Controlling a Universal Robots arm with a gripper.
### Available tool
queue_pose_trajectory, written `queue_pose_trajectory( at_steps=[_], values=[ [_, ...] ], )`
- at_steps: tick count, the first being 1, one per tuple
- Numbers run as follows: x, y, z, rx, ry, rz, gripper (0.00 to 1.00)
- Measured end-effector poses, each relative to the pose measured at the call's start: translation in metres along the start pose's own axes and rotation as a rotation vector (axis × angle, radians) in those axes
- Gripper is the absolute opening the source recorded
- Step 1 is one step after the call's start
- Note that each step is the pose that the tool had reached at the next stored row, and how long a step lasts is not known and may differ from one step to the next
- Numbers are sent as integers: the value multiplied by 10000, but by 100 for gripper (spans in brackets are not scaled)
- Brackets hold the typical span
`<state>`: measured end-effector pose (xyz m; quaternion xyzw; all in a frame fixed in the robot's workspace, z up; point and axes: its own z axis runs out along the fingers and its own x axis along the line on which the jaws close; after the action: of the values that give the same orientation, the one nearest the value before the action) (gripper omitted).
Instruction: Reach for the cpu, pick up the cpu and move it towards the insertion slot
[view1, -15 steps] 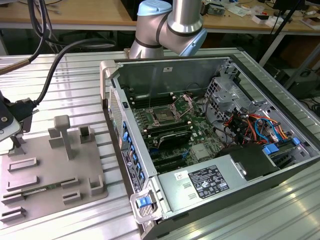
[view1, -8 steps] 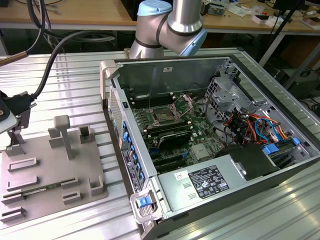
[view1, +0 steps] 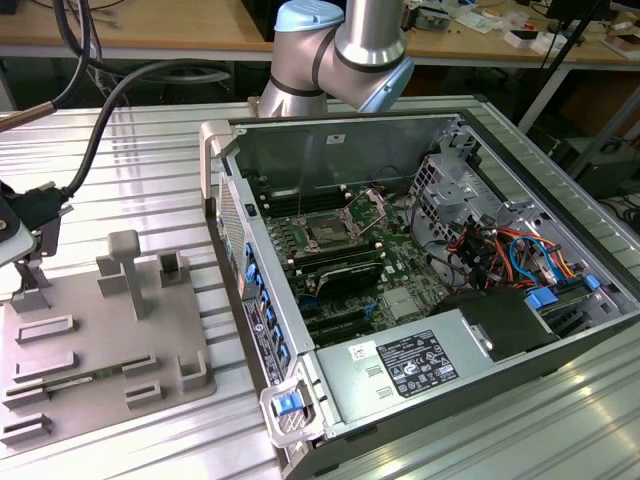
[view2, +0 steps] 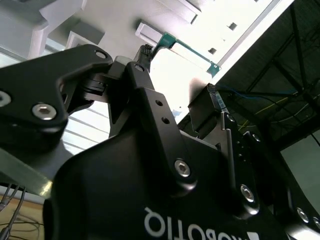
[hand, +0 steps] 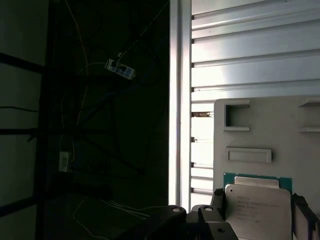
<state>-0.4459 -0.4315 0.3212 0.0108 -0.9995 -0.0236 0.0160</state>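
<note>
The cpu (hand: 257, 202), a flat square chip with a silvery top and a green rim, lies between my gripper (hand: 257, 212) fingers above the grey tray (hand: 280, 125). One dark finger (hand: 218, 202) presses its one side and the other finger sits at the opposite side. In the second wrist view the cpu (view2: 182, 67) glows bright between the black fingertips of the gripper (view2: 180, 72). In the exterior view the gripper (view1: 25, 235) hangs at the far left over the tray (view1: 100, 340). The insertion slot (view1: 332, 230) lies inside the open computer case, far to the exterior view's right of the gripper.
The open computer case (view1: 420, 290) has tall metal walls, a power supply (view1: 410, 365) at the front and cable bundles (view1: 500, 250) on the exterior view's right. The tray carries upright posts (view1: 125, 270). The ribbed metal table (view1: 150, 160) ends at an edge beside the tray (hand: 175, 125).
</note>
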Motion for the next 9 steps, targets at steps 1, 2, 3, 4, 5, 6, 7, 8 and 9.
queue_pose_trajectory(
  at_steps=[1, 2, 3, 4, 5, 6, 7, 8, 9],
  values=[
    [-6, 0, -1, 2, 2, 0, 55],
    [-15, -1, -1, 0, 1, -1, 55],
    [-24, -1, 0, 0, 0, -1, 55],
    [-31, -1, -1, 0, 0, 0, 55],
    [-33, 0, 0, -1, -2, 2, 55],
    [-34, 0, -1, -1, -1, 2, 55],
    [-34, 0, -18, 1, 1, 2, 55],
    [-34, 1, -51, 0, 0, 1, 55],
    [-33, 3, -84, 0, -1, 1, 55]
  ],
)
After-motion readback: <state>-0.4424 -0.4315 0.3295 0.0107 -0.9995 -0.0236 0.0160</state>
